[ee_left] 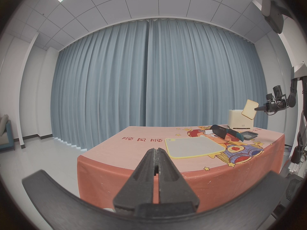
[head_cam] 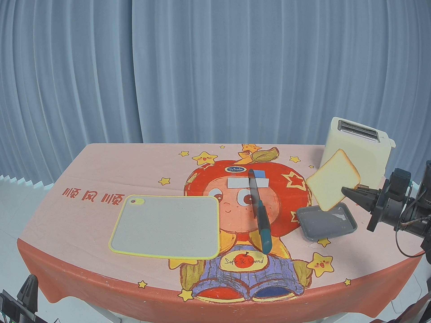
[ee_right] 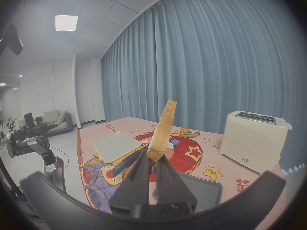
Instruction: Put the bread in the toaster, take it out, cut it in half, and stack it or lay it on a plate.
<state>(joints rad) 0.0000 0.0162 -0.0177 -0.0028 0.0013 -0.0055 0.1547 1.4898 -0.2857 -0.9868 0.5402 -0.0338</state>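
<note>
The right gripper [ee_right: 154,157] is clamped on one corner of the slice of bread [head_cam: 333,185] and holds it in the air, clear of the table [head_cam: 112,167]. Seen from the head camera the slice is tilted, with its broad pale face toward the robot and its brown crust along the upper edges. From the right wrist it stands nearly edge-on, rising from between the fingertips. The bread hangs just in front of the cream toaster [head_cam: 361,151], which stands upright at the far right of the table with its slot facing up, and roughly over the grey tray [head_cam: 334,227] lying flat on the cloth near the toaster. A knife [head_cam: 260,211] lies on the tablecloth between the tray and the cutting board [head_cam: 166,220], its teal handle toward the robot and its dark blade pointing away, the tip lying across a small white and blue patch [head_cam: 238,182]. The cutting board, pale grey with a yellow-green rim, lies flat to the left of the knife, apart from it. The left gripper [ee_left: 156,153] sits low, off the near left corner of the table, with its fingers pressed together.
</note>
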